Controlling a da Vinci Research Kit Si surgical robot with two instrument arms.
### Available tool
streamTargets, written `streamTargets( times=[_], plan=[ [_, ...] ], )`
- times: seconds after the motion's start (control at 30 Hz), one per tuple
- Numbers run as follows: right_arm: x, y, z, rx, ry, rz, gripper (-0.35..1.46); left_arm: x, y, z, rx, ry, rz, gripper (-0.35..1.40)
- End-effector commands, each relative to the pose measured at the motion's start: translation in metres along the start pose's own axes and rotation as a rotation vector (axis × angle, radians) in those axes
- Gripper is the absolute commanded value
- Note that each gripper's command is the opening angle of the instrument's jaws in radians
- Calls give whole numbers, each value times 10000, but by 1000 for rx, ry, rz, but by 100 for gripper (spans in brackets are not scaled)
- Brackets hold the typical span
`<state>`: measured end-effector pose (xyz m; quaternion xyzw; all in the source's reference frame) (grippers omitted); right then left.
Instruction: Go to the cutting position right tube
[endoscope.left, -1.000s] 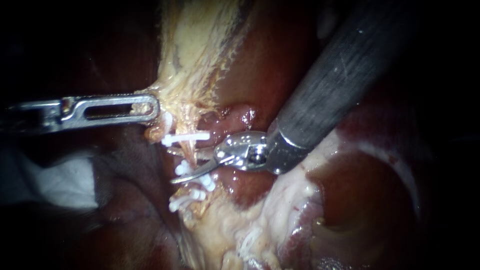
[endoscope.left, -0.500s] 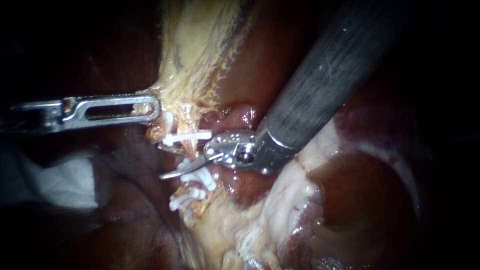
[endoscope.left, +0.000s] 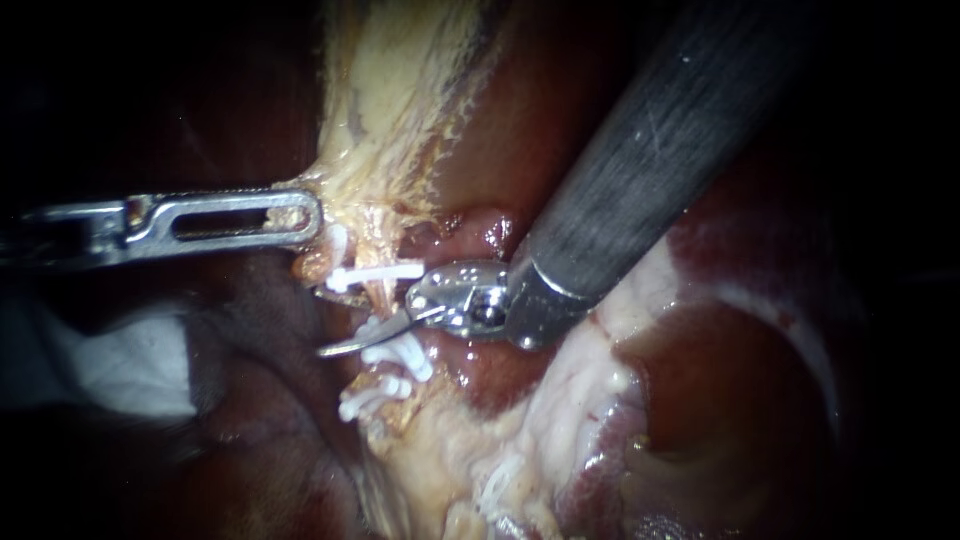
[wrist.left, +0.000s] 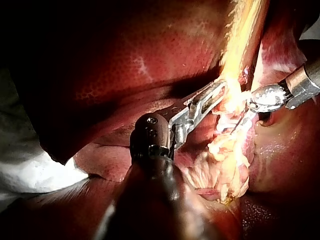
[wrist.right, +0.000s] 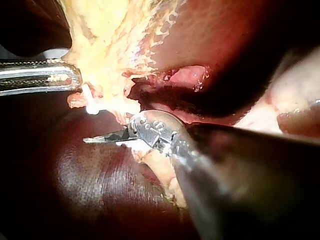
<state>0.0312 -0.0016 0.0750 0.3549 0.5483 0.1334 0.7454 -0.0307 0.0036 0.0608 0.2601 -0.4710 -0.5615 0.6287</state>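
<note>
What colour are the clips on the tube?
White. The clips show best in the endoscope view.

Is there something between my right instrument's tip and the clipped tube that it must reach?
Nothing visible stands between them. The right instrument lies across the clipped tube, between the upper clip and the lower clips. The left instrument holds pale tissue above, clear of it.

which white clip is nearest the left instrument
The topmost clip, crosswise just below the left instrument gripping yellow tissue; the others sit lower, by the right instrument.
</note>
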Motion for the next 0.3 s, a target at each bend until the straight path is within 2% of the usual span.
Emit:
streamTargets(
  times=[0.03,0.3],
  plan=[
    [0,0,0,0,0,0,95,0,0,0,0,0,0,-35],
    [0,0,-1,0,0,0,95,0,0,0,0,0,0,-35]
  ],
)
